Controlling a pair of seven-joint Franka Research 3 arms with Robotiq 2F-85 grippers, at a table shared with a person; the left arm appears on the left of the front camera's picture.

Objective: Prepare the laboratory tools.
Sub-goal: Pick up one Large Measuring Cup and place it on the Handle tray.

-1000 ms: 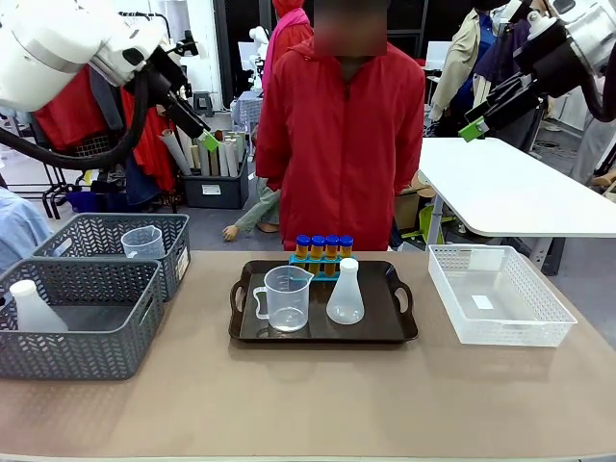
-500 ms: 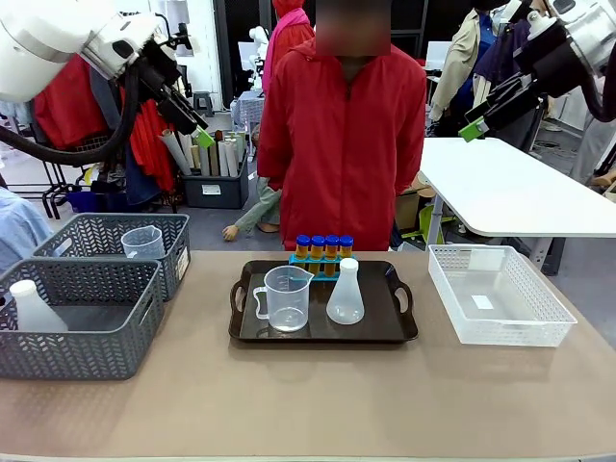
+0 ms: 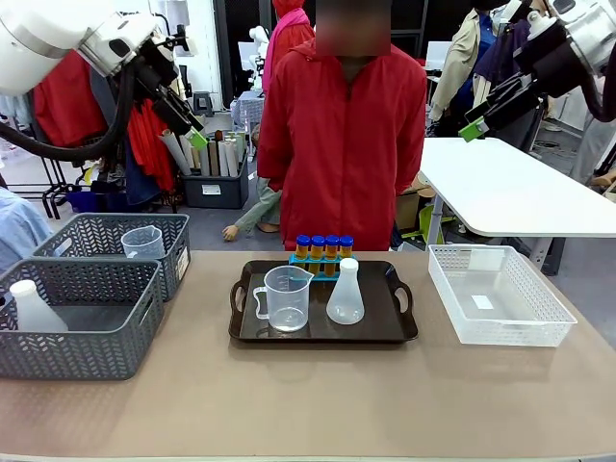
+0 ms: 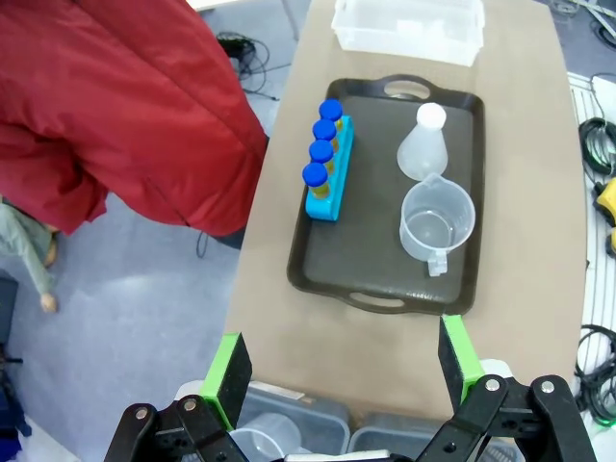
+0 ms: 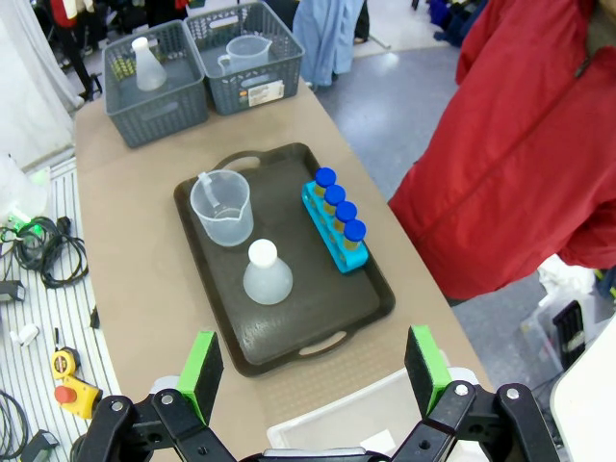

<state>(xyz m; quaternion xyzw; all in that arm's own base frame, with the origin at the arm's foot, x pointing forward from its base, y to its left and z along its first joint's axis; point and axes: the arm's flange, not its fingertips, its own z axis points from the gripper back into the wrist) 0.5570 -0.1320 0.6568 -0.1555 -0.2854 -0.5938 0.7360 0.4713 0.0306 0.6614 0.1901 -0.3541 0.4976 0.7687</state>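
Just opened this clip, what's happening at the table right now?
Nothing is being handled. The left gripper and right gripper both hang open, high above the table. On the dark brown handled tray stand a clear handled measuring beaker, a translucent white conical flask and a small blue rack holding four blue-capped tubes of orange liquid. A person in a red jacket stands at the far side.

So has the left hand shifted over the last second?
Yes. The left hand has drifted slightly left and up, away from the person's red jacket, staying open and empty high above the table.
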